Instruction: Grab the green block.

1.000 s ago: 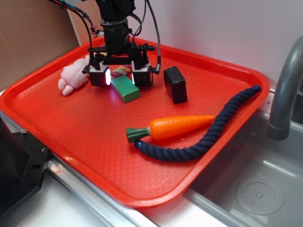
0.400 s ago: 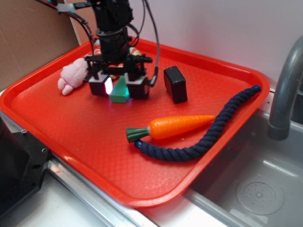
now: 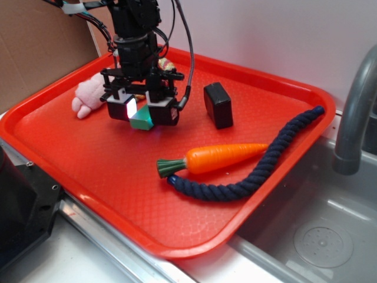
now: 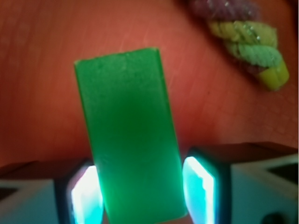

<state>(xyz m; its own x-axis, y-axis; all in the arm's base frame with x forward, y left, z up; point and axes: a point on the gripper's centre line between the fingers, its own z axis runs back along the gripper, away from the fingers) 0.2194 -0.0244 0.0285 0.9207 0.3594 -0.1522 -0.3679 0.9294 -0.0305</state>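
The green block (image 3: 141, 121) lies on the red tray (image 3: 70, 153) at the back left, and only its near end shows between the fingers. My gripper (image 3: 143, 115) is down over it, shut on the block. In the wrist view the green block (image 4: 126, 130) stretches away from me, slightly tilted. My gripper (image 4: 142, 196) holds its near end, with one glowing pad (image 4: 86, 196) on each long side pressed against it.
A black block (image 3: 218, 105) stands just right of the gripper. A pink plush toy (image 3: 88, 97) lies to its left, and a knotted coloured rope toy (image 4: 243, 42) behind it. A carrot (image 3: 221, 158) and a dark blue rope (image 3: 259, 168) lie nearer the front. Sink (image 3: 318, 236) and faucet (image 3: 353, 112) are at right.
The gripper shifted over the green block and its fingers closed in from both sides. The block turned end-on between them.
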